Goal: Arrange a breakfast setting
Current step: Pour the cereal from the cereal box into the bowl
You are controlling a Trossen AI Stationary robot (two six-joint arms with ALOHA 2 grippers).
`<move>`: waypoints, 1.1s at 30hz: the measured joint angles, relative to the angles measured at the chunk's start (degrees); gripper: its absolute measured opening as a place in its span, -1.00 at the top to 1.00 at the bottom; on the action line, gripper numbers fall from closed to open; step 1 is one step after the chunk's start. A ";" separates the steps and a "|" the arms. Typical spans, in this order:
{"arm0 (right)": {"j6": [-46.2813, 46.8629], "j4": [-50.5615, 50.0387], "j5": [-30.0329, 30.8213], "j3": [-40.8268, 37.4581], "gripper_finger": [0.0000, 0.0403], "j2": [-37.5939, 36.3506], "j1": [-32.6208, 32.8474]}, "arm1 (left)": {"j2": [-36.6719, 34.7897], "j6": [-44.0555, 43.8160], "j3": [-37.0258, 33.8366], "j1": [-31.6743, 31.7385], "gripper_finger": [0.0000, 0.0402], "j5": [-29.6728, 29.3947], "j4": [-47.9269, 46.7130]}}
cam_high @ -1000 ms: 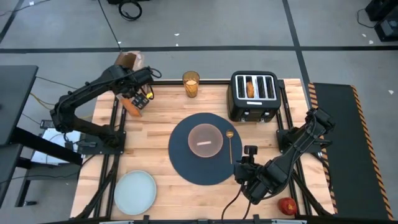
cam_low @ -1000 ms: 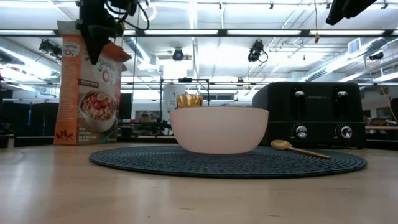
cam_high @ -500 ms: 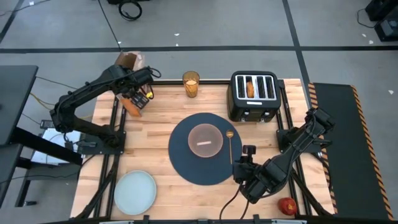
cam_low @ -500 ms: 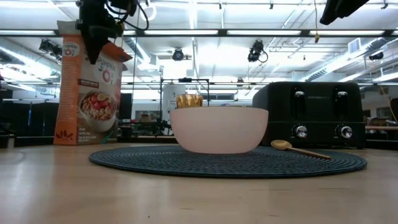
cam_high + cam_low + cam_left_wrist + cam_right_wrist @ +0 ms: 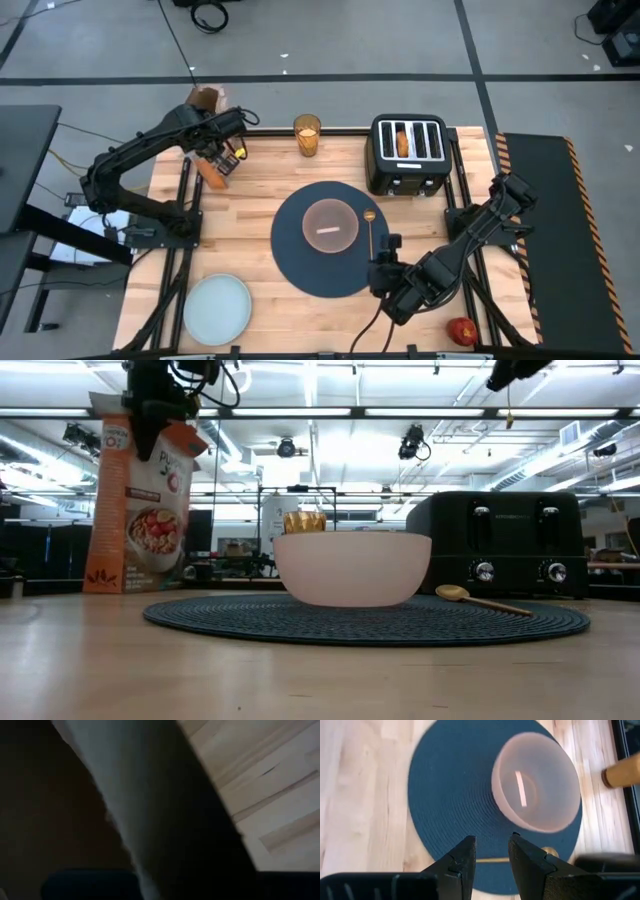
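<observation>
We were in a lab or workshop hall: strip lights (image 5: 420,410) overhead, ceiling-hung cameras (image 5: 410,442), equipment racks behind the worktop (image 5: 260,190), grey taped floor (image 5: 330,40).

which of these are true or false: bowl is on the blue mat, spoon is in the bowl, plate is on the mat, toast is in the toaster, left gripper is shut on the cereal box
1. The pinkish bowl sits on the dark-blue mat. True.
2. The gold spoon lies inside the bowl. False: it lies on the mat beside the bowl.
3. The pale plate is on the mat. False: it sits on the bare table near the front left corner, apart from the mat.
4. A slice of toast stands in a slot of the black toaster. True.
5. The left gripper is shut on the top of the cereal box. True.
</observation>
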 joint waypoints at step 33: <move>4.81 127.27 -7.73 -37.79 -0.49 2.61 -30.84 | -13.36 -11.78 25.78 -35.17 0.97 9.24 2.66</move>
